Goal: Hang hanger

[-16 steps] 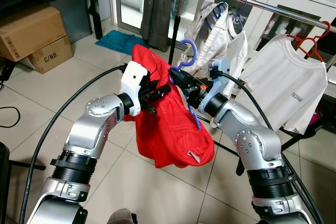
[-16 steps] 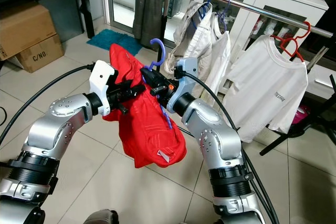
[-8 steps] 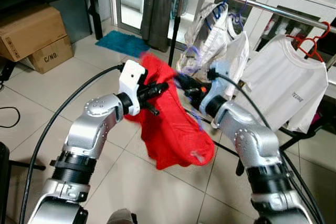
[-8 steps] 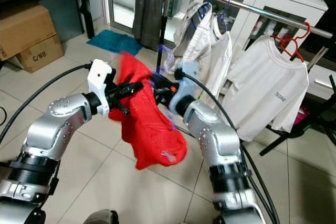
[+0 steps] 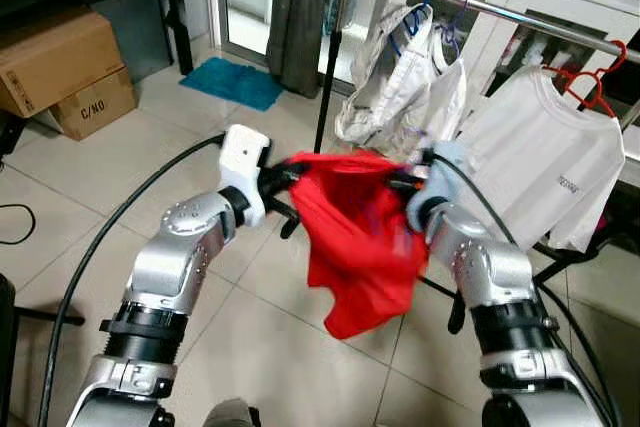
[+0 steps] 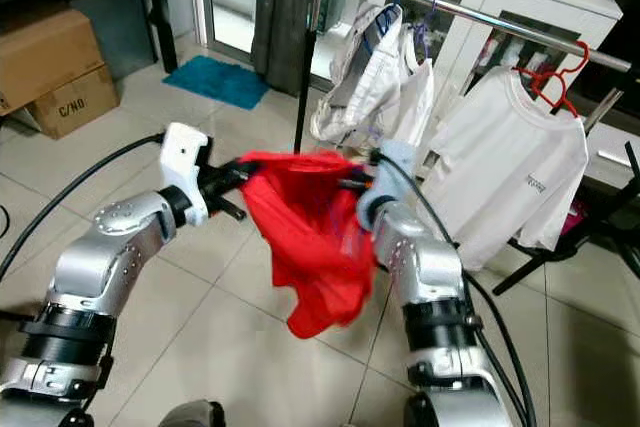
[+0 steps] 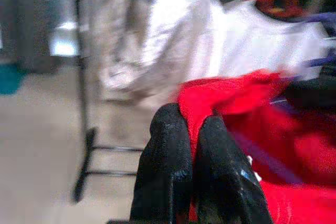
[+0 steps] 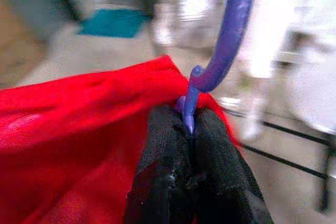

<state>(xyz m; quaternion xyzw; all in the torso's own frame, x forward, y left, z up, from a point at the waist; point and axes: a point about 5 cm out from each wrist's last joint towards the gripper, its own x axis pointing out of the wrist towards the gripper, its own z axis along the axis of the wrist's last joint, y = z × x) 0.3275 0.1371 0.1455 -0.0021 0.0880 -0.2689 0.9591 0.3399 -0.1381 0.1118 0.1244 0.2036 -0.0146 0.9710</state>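
Hanger [image 8: 226, 51] | purple, carrying a floppy red shirt [image 5: 360, 222], sitting just short of the rail [image 5: 480, 2] | right gripper [image 8: 191, 124] is pinching its neck shut, left gripper [image 7: 191, 140] is nipping cloth | we're guessing light but swingy, so we're holding near the hook

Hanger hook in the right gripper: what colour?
Purple hanger hook, clearest in the right wrist view.

A garment [image 5: 362, 232] hangs between both arms, before a clothes rail [image 5: 480, 5]; boxes [image 5: 62, 67] sit far left.
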